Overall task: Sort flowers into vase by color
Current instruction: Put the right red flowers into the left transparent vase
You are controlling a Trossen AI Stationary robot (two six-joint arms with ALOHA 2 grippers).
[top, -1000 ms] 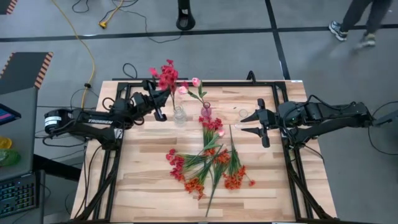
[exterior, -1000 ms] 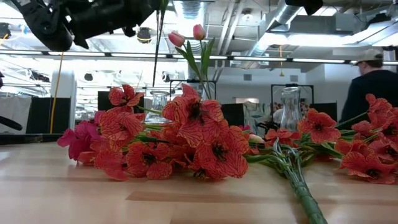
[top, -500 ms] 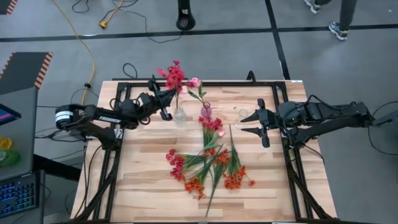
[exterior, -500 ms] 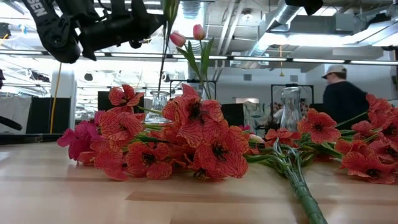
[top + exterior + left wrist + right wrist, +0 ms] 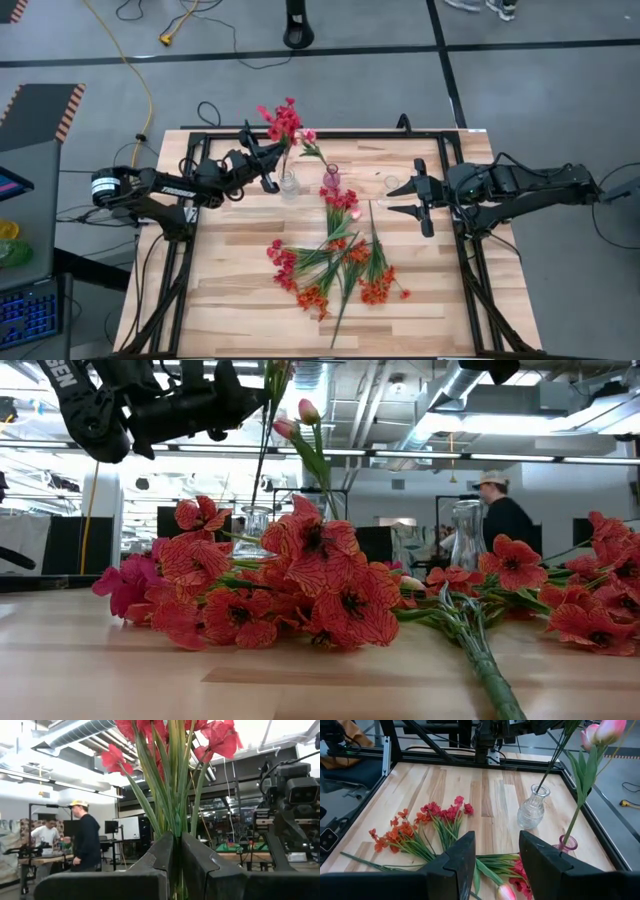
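My left gripper (image 5: 268, 166) is shut on a red-flowered sprig (image 5: 283, 120) above the far-left clear vase (image 5: 289, 184). The sprig's stem (image 5: 551, 767) slants down to that vase's mouth (image 5: 540, 790). Two pale pink tulips (image 5: 305, 415) stand by their stems in the small pink vase (image 5: 331, 178). A second clear vase (image 5: 391, 183) stands to its right. Several red and orange sprigs (image 5: 335, 255) lie in a loose pile on the middle of the table. My right gripper (image 5: 420, 198) hovers open at the table's right side, touching nothing. My left gripper pinches the red sprig's bundle of green stems (image 5: 175, 847) between its two fingers, partway up, below the leaves and blossoms. It comes level from the table's left, fingers across the stems. The sprig stands nearly upright, blossoms above the fingers, its lower end at the clear vase's mouth.
The three vases stand in a row near the table's far edge. The flower pile covers the table's middle, with bare wood (image 5: 240, 260) to its left and near side. A person (image 5: 500, 510) walks in the room behind, and others show in the left wrist view.
My left gripper has moved toward the table's right, carrying the red sprig over the left clear vase and lowering it a little. The blossoms now stand against the pink tulips, which have leaned a little. My right arm has kept still.
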